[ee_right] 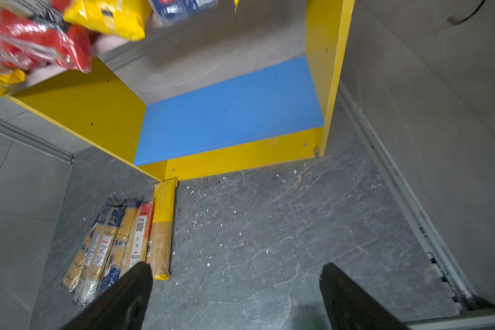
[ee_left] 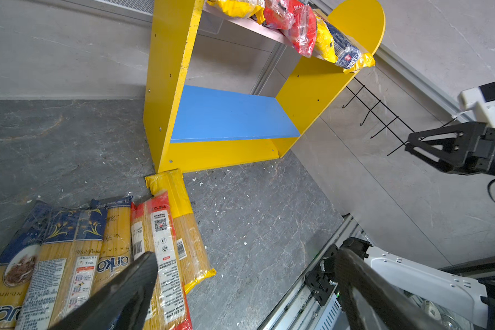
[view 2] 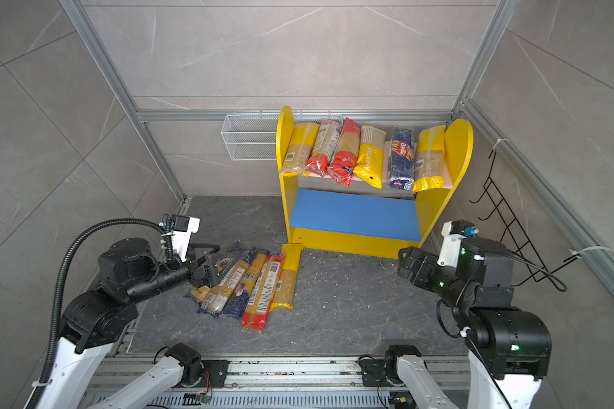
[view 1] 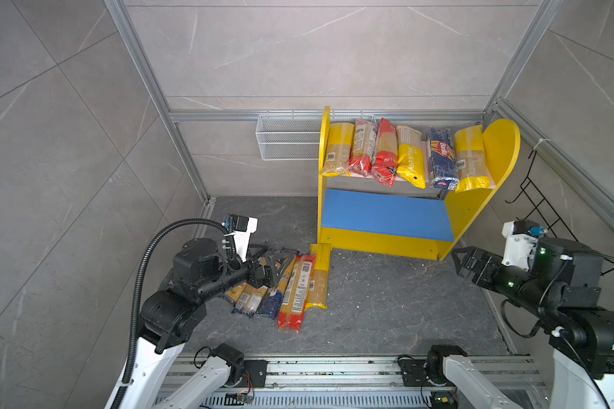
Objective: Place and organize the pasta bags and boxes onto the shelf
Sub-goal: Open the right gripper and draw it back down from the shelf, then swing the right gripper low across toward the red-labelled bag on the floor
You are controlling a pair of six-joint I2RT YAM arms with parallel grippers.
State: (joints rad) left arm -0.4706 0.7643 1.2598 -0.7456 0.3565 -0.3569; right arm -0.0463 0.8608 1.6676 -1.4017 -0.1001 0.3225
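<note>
Risks: floor packets point(view 1: 298, 290), lower centre-left in both top views, overlap; slick film, so pinching one may drag its neighbour; long brittle strands may snap. Shelf point(view 1: 500, 148), upper centre-right: six upper packets point(view 1: 404, 155) overhang front edge, nudge could tip them. Blue board point(view 1: 387, 216) bare. Left gripper point(view 2: 208, 263) jaws spread over pile; right gripper point(ee_right: 235, 297) spread, empty.

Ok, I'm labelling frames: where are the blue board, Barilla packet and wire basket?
blue board point(view 1: 387, 214): a top view, bare middle.
Barilla packet point(view 1: 442, 159): a top view, printed front.
wire basket point(view 1: 288, 151): a top view, mesh front.
</note>
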